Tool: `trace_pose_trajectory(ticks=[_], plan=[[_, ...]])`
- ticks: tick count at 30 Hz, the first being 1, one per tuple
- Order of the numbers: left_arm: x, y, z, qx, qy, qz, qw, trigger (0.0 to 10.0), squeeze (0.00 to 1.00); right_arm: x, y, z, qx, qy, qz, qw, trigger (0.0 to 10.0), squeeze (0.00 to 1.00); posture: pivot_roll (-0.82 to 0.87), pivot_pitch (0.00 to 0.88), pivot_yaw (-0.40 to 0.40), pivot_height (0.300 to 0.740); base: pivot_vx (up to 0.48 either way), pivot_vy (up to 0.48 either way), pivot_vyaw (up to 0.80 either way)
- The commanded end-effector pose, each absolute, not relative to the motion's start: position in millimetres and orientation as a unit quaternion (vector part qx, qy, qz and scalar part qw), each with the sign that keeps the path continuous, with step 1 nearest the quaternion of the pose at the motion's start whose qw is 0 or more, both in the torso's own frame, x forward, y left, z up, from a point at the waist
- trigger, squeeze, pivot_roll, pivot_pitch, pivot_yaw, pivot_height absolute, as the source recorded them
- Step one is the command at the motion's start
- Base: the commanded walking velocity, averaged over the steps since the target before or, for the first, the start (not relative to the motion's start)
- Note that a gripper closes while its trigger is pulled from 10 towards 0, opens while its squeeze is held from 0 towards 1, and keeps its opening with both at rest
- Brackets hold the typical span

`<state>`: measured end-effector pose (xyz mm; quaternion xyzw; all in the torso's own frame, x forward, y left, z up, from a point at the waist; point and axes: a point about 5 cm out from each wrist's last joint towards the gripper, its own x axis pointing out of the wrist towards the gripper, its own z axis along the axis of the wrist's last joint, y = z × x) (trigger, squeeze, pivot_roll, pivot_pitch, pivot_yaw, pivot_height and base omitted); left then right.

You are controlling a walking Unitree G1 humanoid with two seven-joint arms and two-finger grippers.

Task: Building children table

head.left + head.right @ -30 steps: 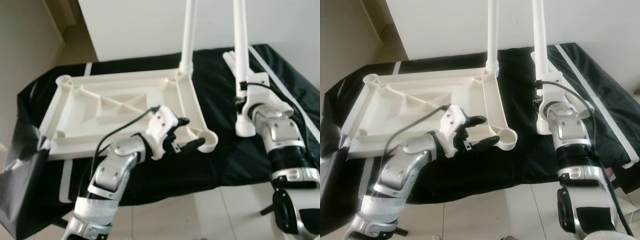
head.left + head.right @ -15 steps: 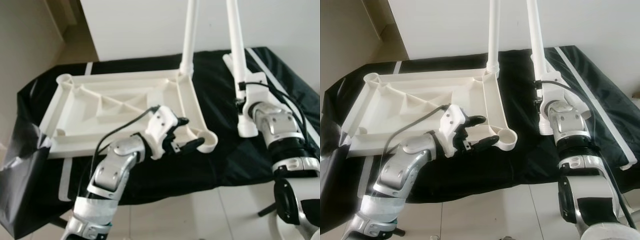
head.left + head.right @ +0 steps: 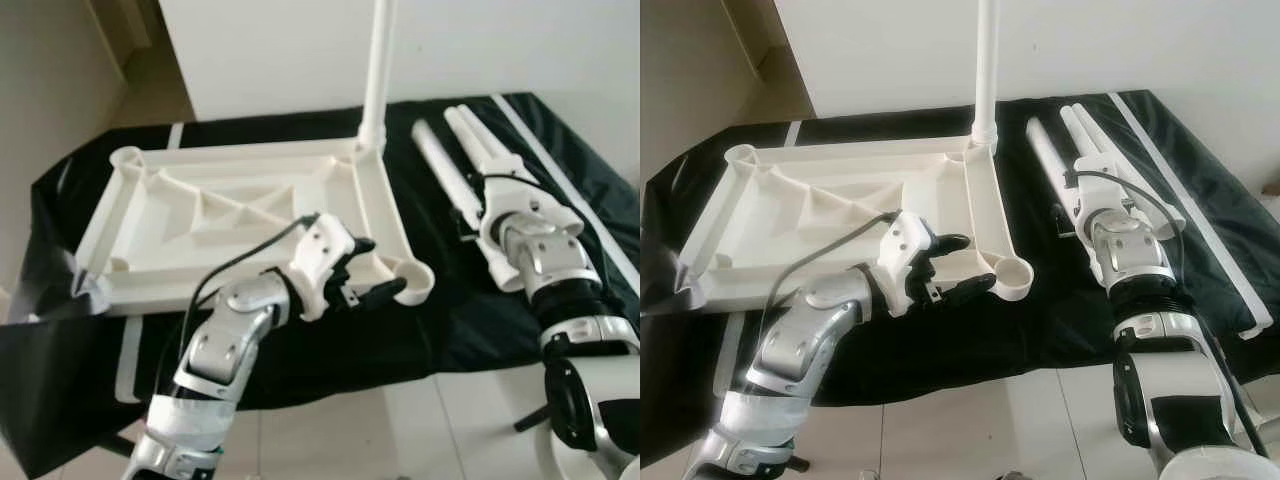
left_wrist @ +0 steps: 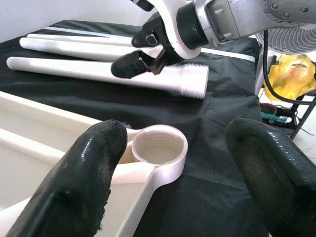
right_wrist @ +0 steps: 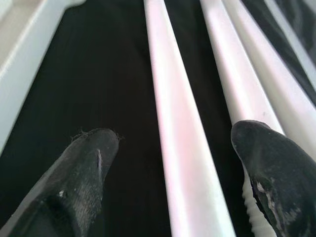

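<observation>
White tabletop (image 3: 230, 215) lies upside down on the black cloth (image 3: 300, 350), one leg (image 3: 377, 70) standing upright in its far right corner socket. Left gripper (image 3: 368, 268) spread open, straddling the tabletop's near right edge just short of the empty threaded socket (image 4: 159, 146). Three loose legs (image 3: 1080, 150) lie side by side further right. Right gripper (image 5: 173, 168), fingers parted, straddles the nearest loose leg (image 5: 173, 113), unclamped.
</observation>
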<state>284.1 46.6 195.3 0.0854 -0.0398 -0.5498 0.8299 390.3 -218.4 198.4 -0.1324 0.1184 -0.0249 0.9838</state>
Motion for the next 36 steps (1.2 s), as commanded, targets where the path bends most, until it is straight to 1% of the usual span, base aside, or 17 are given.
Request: trace_pose_trajectory(ticks=[1, 2, 3, 4, 7, 9, 12, 16, 21, 25, 27, 29, 30, 32, 33, 34, 36], plan=[[285, 49, 196, 0.082, -0.041, -0.516, 0.851, 10.0, 0.0, 390, -213, 199, -0.134, 0.1, -0.014, 0.986, 10.0, 1.0, -0.06, 0.074, 0.008, 0.74, 0.0, 0.0, 0.0], [285, 49, 196, 0.082, -0.041, -0.516, 0.852, 10.0, 0.0, 390, -210, 201, -0.131, 0.085, -0.009, 0.988, 10.0, 0.69, -0.06, 0.075, 0.008, 0.74, 0.0, 0.0, 0.0], [285, 49, 196, 0.082, -0.041, -0.516, 0.852, 10.0, 0.0, 390, -210, 201, -0.131, 0.085, -0.009, 0.988, 10.0, 0.69, -0.06, 0.075, 0.008, 0.74, 0.0, 0.0, 0.0], [285, 49, 196, 0.081, -0.041, -0.516, 0.852, 10.0, 0.0, 388, -207, 206, -0.126, 0.054, 0.002, 0.99, 10.0, 0.0, -0.06, 0.075, 0.008, 0.74, 0.0, 0.0, 0.0], [284, 49, 196, 0.081, -0.041, -0.515, 0.852, 10.0, 0.0, 385, -203, 211, -0.12, 0.015, 0.009, 0.993, 10.0, 0.0, -0.06, 0.077, 0.008, 0.74, 0.0, 0.0, 0.0], [284, 49, 197, 0.08, -0.041, -0.515, 0.853, 10.0, 0.0, 379, -201, 213, -0.093, -0.028, 0.007, 0.995, 10.0, 0.0, -0.06, 0.078, 0.007, 0.74, 0.0, 0.0, 0.0], [283, 49, 197, 0.079, -0.041, -0.515, 0.853, 10.0, 0.0, 373, -200, 207, -0.076, -0.041, 0.007, 0.996, 10.0, 0.0, -0.06, 0.083, 0.009, 0.74, 0.0, 0.0, 0.0], [281, 48, 197, 0.073, -0.039, -0.516, 0.852, 10.0, 0.0, 349, -212, 180, -0.081, -0.063, -0.04, 0.994, 10.0, 0.0, -0.06, 0.091, 0.017, 0.74, 0.0, 0.0, 0.0], [281, 49, 196, 0.073, -0.037, -0.516, 0.852, 10.0, 0.0, 335, -217, 167, -0.098, -0.072, -0.058, 0.991, 10.0, 0.0, -0.07, 0.096, 0.024, 0.74, 0.0, 0.0, 0.0], [278, 45, 196, 0.071, -0.034, -0.529, 0.845, 10.0, 0.0, 311, -229, 150, -0.111, -0.079, -0.094, 0.986, 10.0, 0.0, -0.08, 0.104, 0.043, 0.74, 0.0, 0.0, 0.0], [277, 42, 196, 0.071, -0.033, -0.535, 0.841, 10.0, 0.0, 298, -233, 145, -0.092, -0.094, -0.105, 0.986, 10.0, 0.0, -0.09, 0.108, 0.048, 0.74, 0.0, 0.0, 0.0], [277, 42, 196, 0.072, -0.033, -0.536, 0.841, 10.0, 0.0, 294, -234, 144, -0.09, -0.102, -0.106, 0.985, 10.0, 0.0, -0.09, 0.11, 0.051, 0.74, 0.0, 0.0, 0.0], [276, 42, 196, 0.071, -0.033, -0.537, 0.84, 10.0, 0.0, 290, -235, 140, -0.063, -0.099, -0.108, 0.987, 10.0, 0.0, -0.09, 0.11, 0.053, 0.74, 0.0, 0.0, 0.0], [276, 42, 196, 0.071, -0.032, -0.537, 0.84, 10.0, 0.0, 288, -235, 138, -0.044, -0.097, -0.109, 0.988, 10.0, 0.0, -0.09, 0.11, 0.053, 0.74, 0.0, 0.0, 0.0], [276, 41, 196, 0.07, -0.032, -0.539, 0.839, 10.0, 0.0, 284, -235, 134, -0.005, -0.099, -0.108, 0.989, 10.0, 0.0, -0.09, 0.111, 0.055, 0.74, 0.0, 0.0, 0.0], [276, 41, 196, 0.07, -0.032, -0.539, 0.839, 10.0, 0.0, 284, -235, 134, -0.005, -0.099, -0.108, 0.989, 10.0, 0.0, -0.09, 0.111, 0.055, 0.74, 0.0, 0.0, 0.0], [274, 40, 197, 0.069, -0.032, -0.542, 0.837, 10.0, 0.0, 277, -234, 125, 0.063, -0.098, -0.105, 0.988, 10.0, 0.0, -0.09, 0.111, 0.058, 0.74, 0.0, 0.0, 0.0]])
